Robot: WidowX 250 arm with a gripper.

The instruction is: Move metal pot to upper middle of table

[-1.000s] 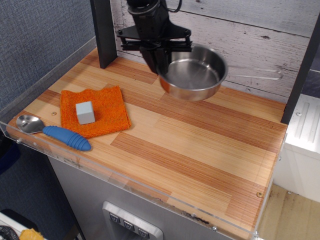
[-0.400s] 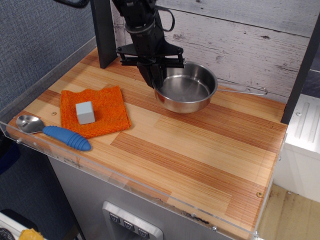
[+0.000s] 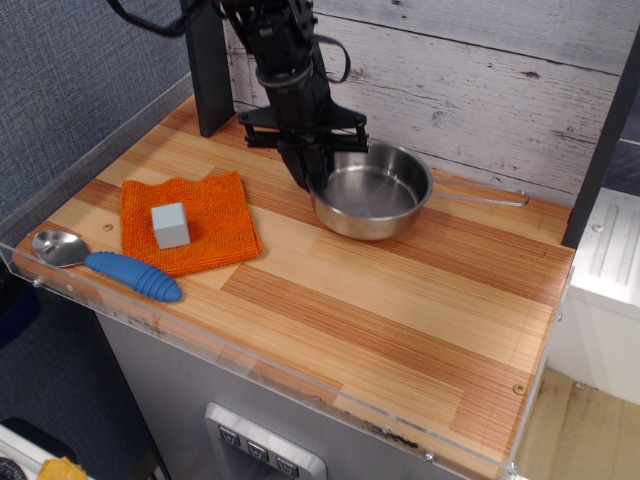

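The metal pot (image 3: 375, 192) is a shiny round steel pan resting on the wooden table (image 3: 400, 300) at the back middle, near the white plank wall. Its thin wire handle (image 3: 480, 197) points right. My gripper (image 3: 312, 178) comes down from above and is shut on the pot's left rim. The fingertips are partly hidden by the rim.
An orange cloth (image 3: 188, 223) with a small grey block (image 3: 170, 225) lies at the left. A metal spoon with blue handle (image 3: 105, 262) lies at the front left edge. A dark post (image 3: 205, 65) stands at the back left, another at the far right.
The gripper has lowered the pot from the air down and slightly left. The pot now sits level on the tabletop near the back wall.
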